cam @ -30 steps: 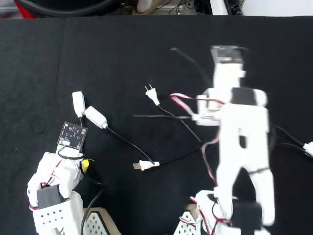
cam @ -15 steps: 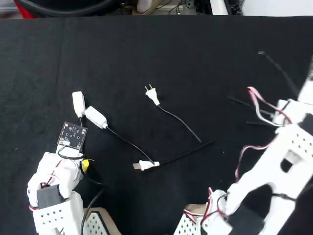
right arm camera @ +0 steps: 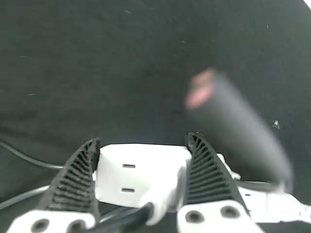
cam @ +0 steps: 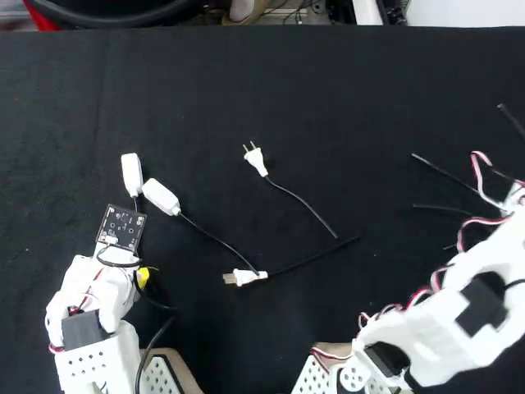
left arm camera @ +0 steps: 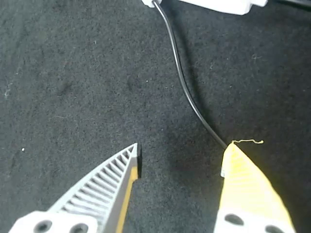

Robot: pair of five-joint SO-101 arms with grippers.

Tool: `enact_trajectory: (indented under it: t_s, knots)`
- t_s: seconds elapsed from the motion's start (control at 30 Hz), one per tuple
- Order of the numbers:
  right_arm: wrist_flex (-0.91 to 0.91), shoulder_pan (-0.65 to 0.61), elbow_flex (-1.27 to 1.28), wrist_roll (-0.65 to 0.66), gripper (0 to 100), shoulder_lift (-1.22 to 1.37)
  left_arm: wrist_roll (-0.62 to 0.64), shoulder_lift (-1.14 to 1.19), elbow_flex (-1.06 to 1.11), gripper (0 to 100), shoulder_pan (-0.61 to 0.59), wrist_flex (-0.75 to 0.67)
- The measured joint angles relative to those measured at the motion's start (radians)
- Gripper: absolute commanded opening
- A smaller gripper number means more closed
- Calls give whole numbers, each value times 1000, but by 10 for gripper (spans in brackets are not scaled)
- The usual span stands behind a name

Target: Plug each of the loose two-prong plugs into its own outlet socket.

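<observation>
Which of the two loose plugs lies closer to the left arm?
The plug nearer the arm bases, with prongs pointing toward the left arm; the other plug lies farther up the table.

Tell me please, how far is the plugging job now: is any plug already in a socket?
Done: one plug sits in a socket, the one at the right gripper. The far plug lies mid-table, the near plug closer to the arms, both apart from the far socket and near socket at the left. In hand: the right gripper is at a third socket; the left gripper is open, empty. Left: both insertions.
</observation>
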Motion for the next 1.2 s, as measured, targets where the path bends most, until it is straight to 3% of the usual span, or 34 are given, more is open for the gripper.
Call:
enact_trajectory:
  t_s: [0.2, 0.43, 0.53, 0.77, 0.97, 1.2]
  knots:
    - [-2, 31, -190, 0, 44, 233, 0, 0, 0, 274, 0, 0]
    - [-2, 29, -253, 0, 318, 310, 0, 0, 0, 274, 0, 0]
    - [17, 23, -253, 0, 382, 308, 0, 0, 0, 274, 0, 0]
    - [275, -63, -273, -3, 386, 149, 0, 0, 0, 274, 0, 0]
    - [477, -172, -336, -104, 385, -72, 0, 0, 0, 274, 0, 0]
    - [761, -454, -377, -196, 369, -313, 0, 0, 0, 274, 0, 0]
